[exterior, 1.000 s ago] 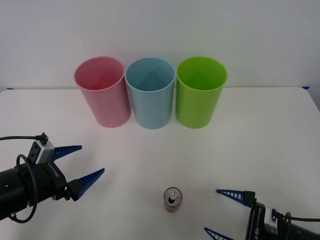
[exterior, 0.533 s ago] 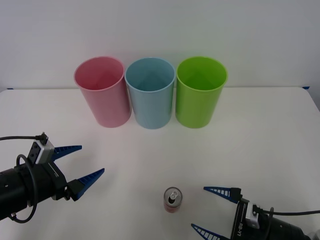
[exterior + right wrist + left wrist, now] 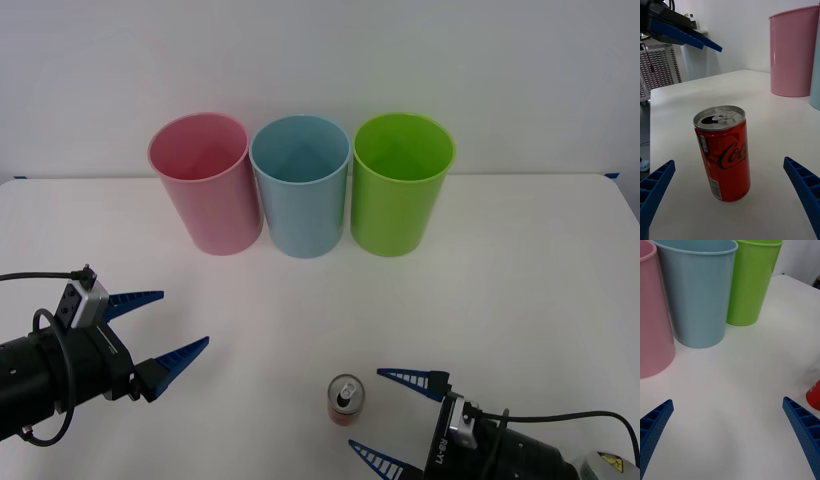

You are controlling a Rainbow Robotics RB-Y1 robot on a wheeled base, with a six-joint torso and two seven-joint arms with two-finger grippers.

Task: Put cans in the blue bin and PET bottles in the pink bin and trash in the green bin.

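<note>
A small red can [image 3: 346, 400] with a silver top stands upright near the table's front edge. My right gripper [image 3: 396, 420] is open just to the right of it, fingers pointing at it; in the right wrist view the can [image 3: 724, 152] stands between and ahead of my open fingers [image 3: 803, 191]. At the front left my left gripper [image 3: 160, 326] is open and holds nothing. The pink bin [image 3: 204, 181], blue bin [image 3: 300, 184] and green bin [image 3: 400, 182] stand in a row at the back. No PET bottles or other trash are on the table.
The white table [image 3: 520, 270] stretches between the can and the bins. A white wall rises behind the bins. In the left wrist view the blue bin [image 3: 696, 292] and green bin [image 3: 752, 281] stand ahead, the can's edge [image 3: 814, 396] to one side.
My right gripper has slid left along the table's front toward the can, staying open. The left arm and the can have not moved.
</note>
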